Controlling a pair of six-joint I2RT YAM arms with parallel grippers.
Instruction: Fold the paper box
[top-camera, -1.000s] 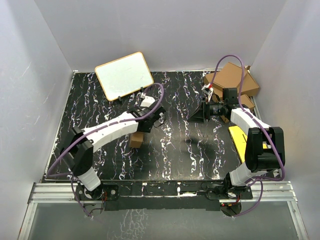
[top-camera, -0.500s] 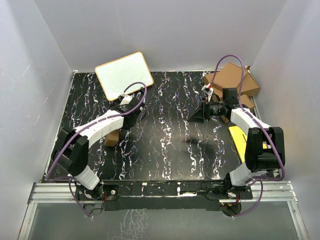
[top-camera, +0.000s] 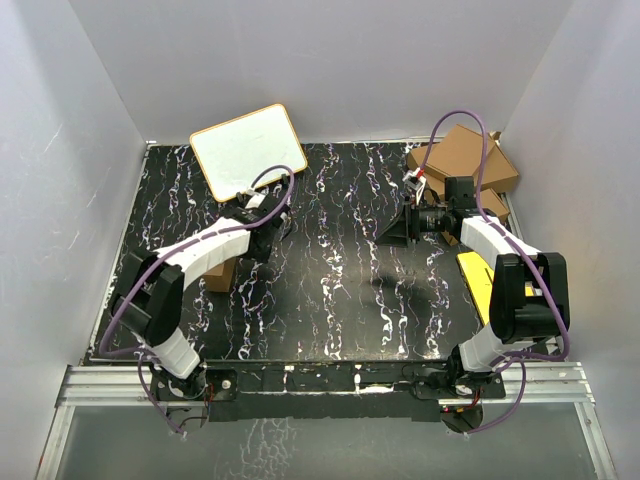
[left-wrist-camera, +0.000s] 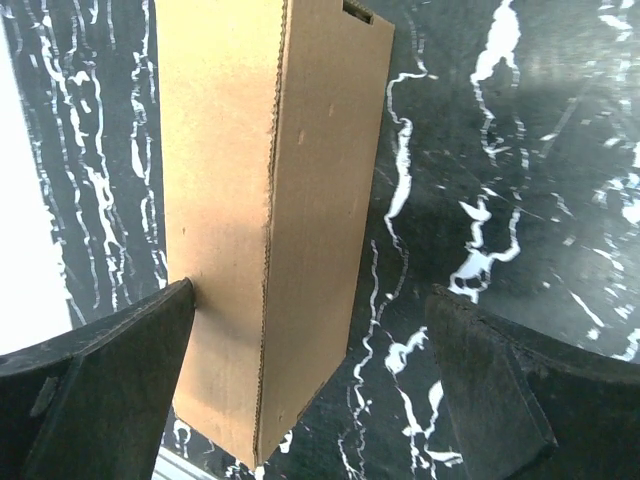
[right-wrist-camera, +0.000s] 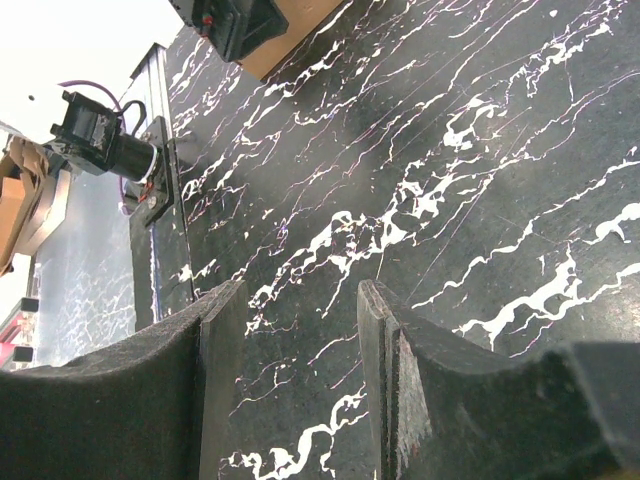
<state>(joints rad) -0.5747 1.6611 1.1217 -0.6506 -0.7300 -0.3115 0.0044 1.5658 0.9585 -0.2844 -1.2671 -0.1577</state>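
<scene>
Table (top-camera: 340, 300): black surface with white veining, walled in white on the left, right and far sides.

Whiteboard (top-camera: 248, 150): wood-framed, lying at the far left of the table, turned askew.

Brown cartons (top-camera: 470, 160): stacked loosely in the far right corner.

Yellow sheet (top-camera: 473, 272): lying at the right edge of the table, partly hidden by the right arm.

Paper box (left-wrist-camera: 270, 220): a small closed brown carton with a perforated crease along one long edge. It lay on the left side of the table, near of the whiteboard. In the top view it was partly covered by the left forearm.

Left hand (left-wrist-camera: 310, 295): spread wide and straddling the near end of the paper box. One finger (left-wrist-camera: 110, 380) sat right against a long face of the box; contact could not be confirmed. The other finger (left-wrist-camera: 500, 390) stood well apart from the box, with bare table between. The box was not gripped.

Right hand (right-wrist-camera: 300, 290): held well above the table, right of its middle, near the cartons. Its fingers were partly apart, with only bare table showing in the gap. It held nothing.
</scene>
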